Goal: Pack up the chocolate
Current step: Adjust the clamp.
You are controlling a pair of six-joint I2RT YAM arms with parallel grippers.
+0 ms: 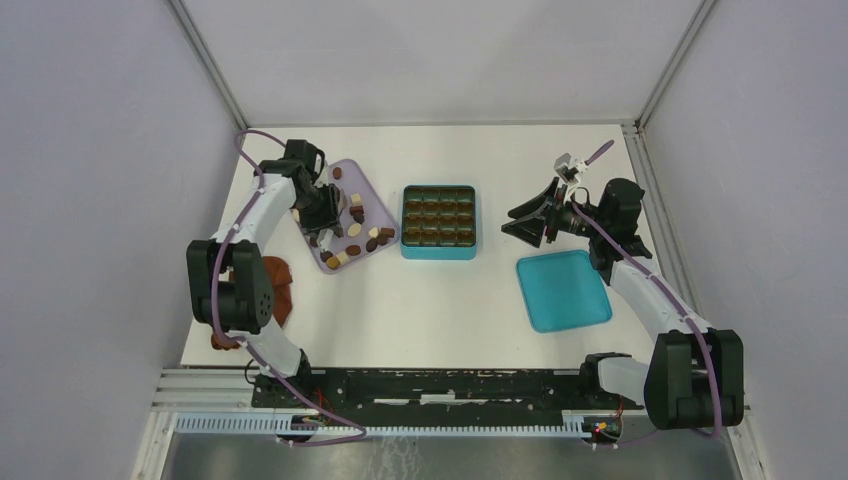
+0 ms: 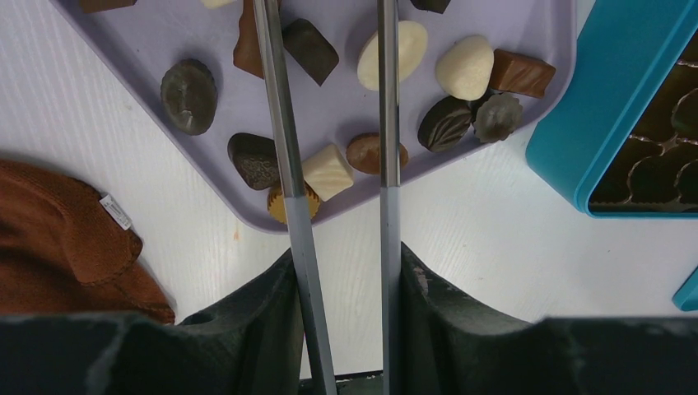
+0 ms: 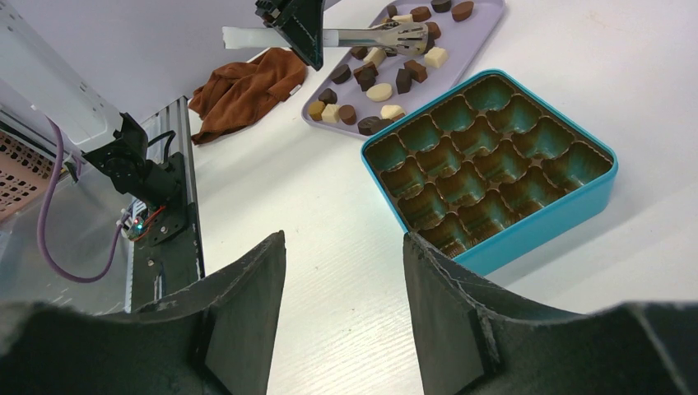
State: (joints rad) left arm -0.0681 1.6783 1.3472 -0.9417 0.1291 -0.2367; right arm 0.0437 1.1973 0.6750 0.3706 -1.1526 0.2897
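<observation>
The left gripper (image 2: 342, 271) is clamped partway shut on tongs (image 2: 281, 123), whose arms run lengthwise out over the tray (image 2: 132, 49). A cream chocolate (image 2: 328, 171) lies between them, straight ahead. The right gripper (image 3: 344, 247), open and empty, waits beyond the box (image 3: 527, 224).

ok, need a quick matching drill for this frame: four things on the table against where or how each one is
Things:
1. tray
2. box
3. lid
4. tongs

States:
A. held in the left jaws, reaching over the tray
B. flat on the table by the right arm, nothing in it
C. holds loose chocolates
D. every cell empty

Pairs: 1-C, 2-D, 3-B, 4-A
</observation>
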